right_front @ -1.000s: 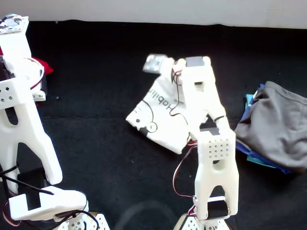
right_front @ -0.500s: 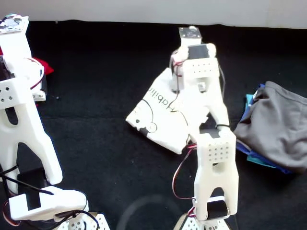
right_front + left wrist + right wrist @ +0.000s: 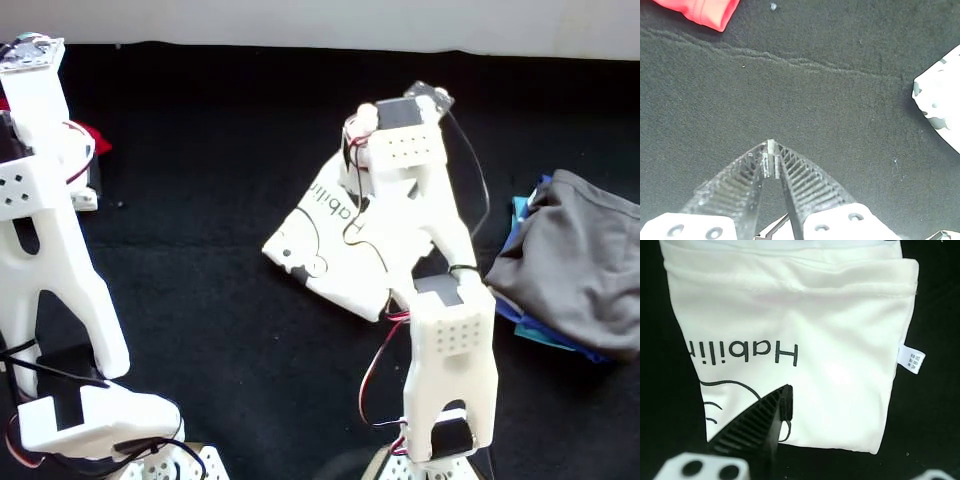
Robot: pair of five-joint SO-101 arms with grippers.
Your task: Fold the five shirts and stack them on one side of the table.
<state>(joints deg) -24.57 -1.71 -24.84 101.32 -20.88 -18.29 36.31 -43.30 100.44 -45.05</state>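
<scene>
Hovering over the folded white printed shirt (image 3: 805, 315) at the black counter's (image 3: 200, 250) middle, your right tool (image 3: 855, 435) stands parted, its second finger cut off; your left tool (image 3: 771, 160) is closed, empty, well apart.

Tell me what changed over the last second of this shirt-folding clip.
The right arm swung its wrist above the white shirt, from pointing toward the left arm's side round toward the gray shirt pile. No shirt was picked up or let go. The white shirt, the gray shirt pile and the left arm stayed about where they were.
</scene>
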